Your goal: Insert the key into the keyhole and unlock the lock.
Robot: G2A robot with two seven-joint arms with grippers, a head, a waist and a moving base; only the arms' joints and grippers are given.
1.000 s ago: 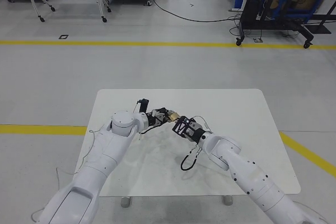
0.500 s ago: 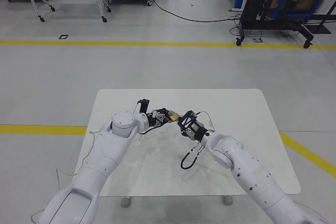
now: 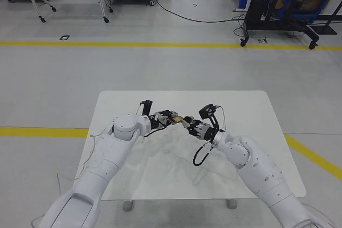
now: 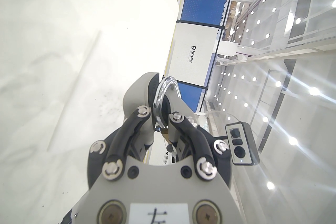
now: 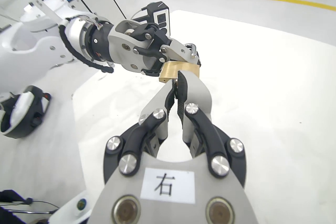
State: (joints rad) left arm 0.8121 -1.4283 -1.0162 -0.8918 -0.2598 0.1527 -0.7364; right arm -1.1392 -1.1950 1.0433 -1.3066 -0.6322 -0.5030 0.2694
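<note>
Top view, left to right: my left arm comes in over the white counter (image 3: 245, 102) from about 7 o'clock. My left gripper (image 3: 165, 118) is held above the counter, a little toward 11 o'clock of its middle. Its fingers are closed on the lock (image 3: 175, 118), a brass padlock that sits just at the gripper's 3 o'clock side.

In the left wrist view, the lock's silver shackle (image 4: 160, 99) curves up between the two fingers of my left gripper (image 4: 165, 96), clamped from both sides. I cannot tell whether the shackle is sprung or latched.

My right gripper (image 3: 189, 123) touches the lock from its 4 o'clock side, and my right arm stretches back toward 5 o'clock.

In the right wrist view, the fingers of my right gripper (image 5: 177, 80) are pressed almost together, pinching the key (image 5: 176, 83). Only a thin sliver of the key shows between the pads. The fingertips meet the underside of the brass lock (image 5: 176, 70), which my left gripper (image 5: 189, 57) grips from the far side. The fingers hide the keyhole, so I cannot tell how far in the key sits.
</note>
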